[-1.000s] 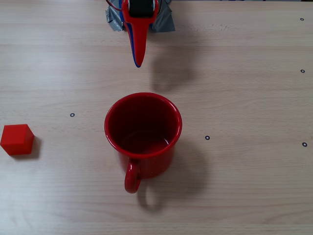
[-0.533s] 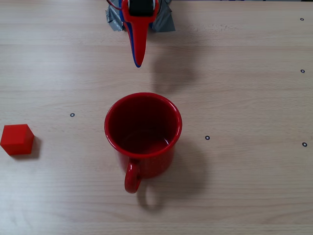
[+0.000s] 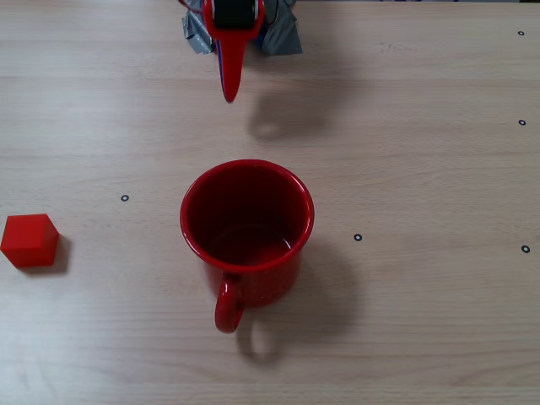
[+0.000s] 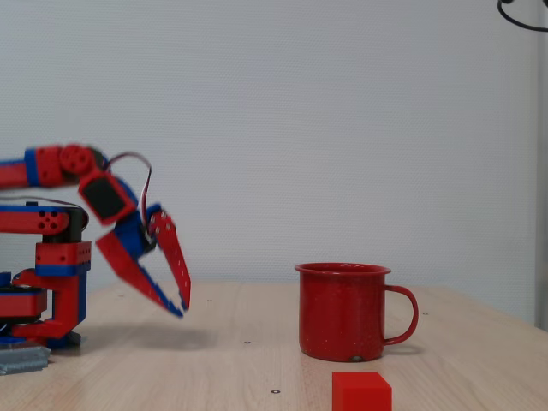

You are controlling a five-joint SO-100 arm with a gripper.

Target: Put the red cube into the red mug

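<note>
Red mug [image 3: 246, 232] upright mid-table [image 3: 422, 169], red cube [image 3: 29, 240] near left edge, gripper [image 4: 175, 300] raised, fingertips together, empty.

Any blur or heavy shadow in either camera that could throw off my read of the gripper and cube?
Side fixed view: gripper and wrist slightly motion-blurred; red cube cropped at the bottom edge. Overhead fixed view: sharp, with soft shadows to the right of the red mug and the red cube, and the gripper's shadow on the table.

Arm [image 3: 232, 21] cut off by top edge behind gripper [image 3: 229, 93]; base cropped at left edge in side view; cube's [image 4: 361, 392] bottom cropped, far ahead of gripper
</note>
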